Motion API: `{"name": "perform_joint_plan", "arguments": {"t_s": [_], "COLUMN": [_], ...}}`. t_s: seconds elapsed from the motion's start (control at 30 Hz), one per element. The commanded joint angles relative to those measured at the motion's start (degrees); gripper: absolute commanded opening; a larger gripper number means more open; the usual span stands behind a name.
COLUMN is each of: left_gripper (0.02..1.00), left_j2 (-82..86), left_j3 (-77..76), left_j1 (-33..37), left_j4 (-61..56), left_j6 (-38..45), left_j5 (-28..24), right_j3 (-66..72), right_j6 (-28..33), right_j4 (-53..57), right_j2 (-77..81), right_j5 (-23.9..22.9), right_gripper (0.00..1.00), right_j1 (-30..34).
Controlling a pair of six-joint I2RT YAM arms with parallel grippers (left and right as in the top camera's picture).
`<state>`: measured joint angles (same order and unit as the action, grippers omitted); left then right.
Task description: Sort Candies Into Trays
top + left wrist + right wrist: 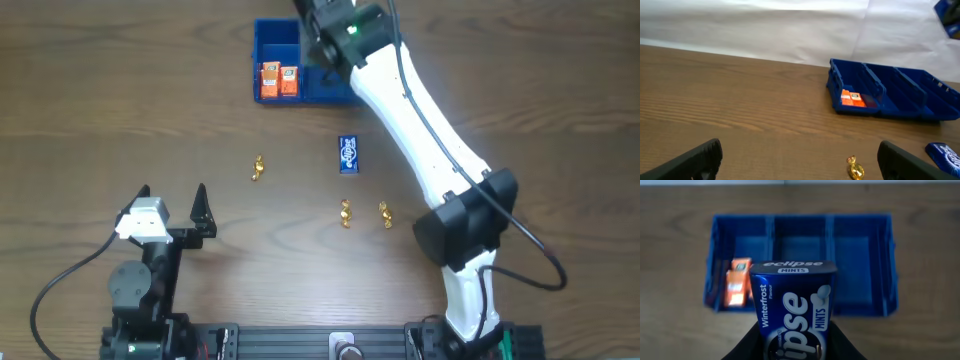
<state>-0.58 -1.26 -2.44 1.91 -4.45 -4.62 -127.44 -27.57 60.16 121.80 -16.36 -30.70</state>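
- Mint tin (792, 310), clenched in the right pincer (795, 349), hangs over the tray (890, 260) at 12 o'clock.
- Released off-centre, it could join the orange boxes (737, 282) or straddle a divider (771, 245).
- Left pincer (172, 195): released, 8 o'clock.

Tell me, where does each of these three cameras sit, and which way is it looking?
Top view: fixed above the table, looking down; shows both arms, the open left gripper and the white right arm up at the blue tray.
Left wrist view: low over the table, facing across it toward the tray; its own two fingers show at the bottom edge.
Right wrist view: above the tray, looking down into it; the right gripper holds a mint box.
Shared: all three show the tray and its orange boxes.
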Motion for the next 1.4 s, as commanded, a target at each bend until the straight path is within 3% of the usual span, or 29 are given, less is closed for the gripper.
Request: {"name": "perform_joint_plan", "arguments": {"t_s": [0.03,0.37,0.43,0.5,0.6,0.67,0.77,0.9,1.03,1.4], "left_gripper": [0.996,0.998,0.998,0.998,0.998,0.998,0.998,0.998,0.998,0.998], "left_j2": [0.4,0.4,0.4,0.4,0.4,0.4,0.4,0.4,0.4,0.4], "left_j3": [1.0,1.0,1.0,1.0,1.0,1.0,1.0,1.0,1.0,1.0], "left_j1": [0.2,0.2,0.2,0.2,0.2,0.2,0.2,0.2,0.2,0.2], "left_j4": [2.1,2.1,2.1,2.1,2.1,2.1,2.1,2.1,2.1,2.1], "left_j6": [0.2,0.2,0.2,0.2,0.2,0.2,0.2,0.2,0.2,0.2], "left_j5": [-1.2,-1.2,-1.2,-1.2,-1.2,-1.2,-1.2,-1.2,-1.2,-1.2], "right_j3": [-0.1,-0.1,-0.1,-0.1,-0.1,-0.1,4.6,35.2,52.1,55.5], "right_j6": [3.9,3.4,3.1,2.3,2.4,2.9,3.7,0.4,-4.2,-4.1], "right_j4": [-8.1,-11.0,-10.6,-10.0,-9.0,-7.2,-1.9,-8.5,-12.2,-23.5], "right_j2": [9.7,15.1,15.1,15.1,13.6,10.1,1.3,-14.8,-15.6,-9.4], "right_j5": [-0.8,-0.7,-0.7,-0.5,-0.6,-0.5,0.2,4.8,8.3,10.7], "right_gripper": [0.145,0.196,0.259,0.584,0.838,0.904,0.919,0.919,0.923,0.921], "right_j1": [0.9,3.4,3.4,3.4,2.6,1.6,0.8,-1.0,-1.2,-0.4]}}
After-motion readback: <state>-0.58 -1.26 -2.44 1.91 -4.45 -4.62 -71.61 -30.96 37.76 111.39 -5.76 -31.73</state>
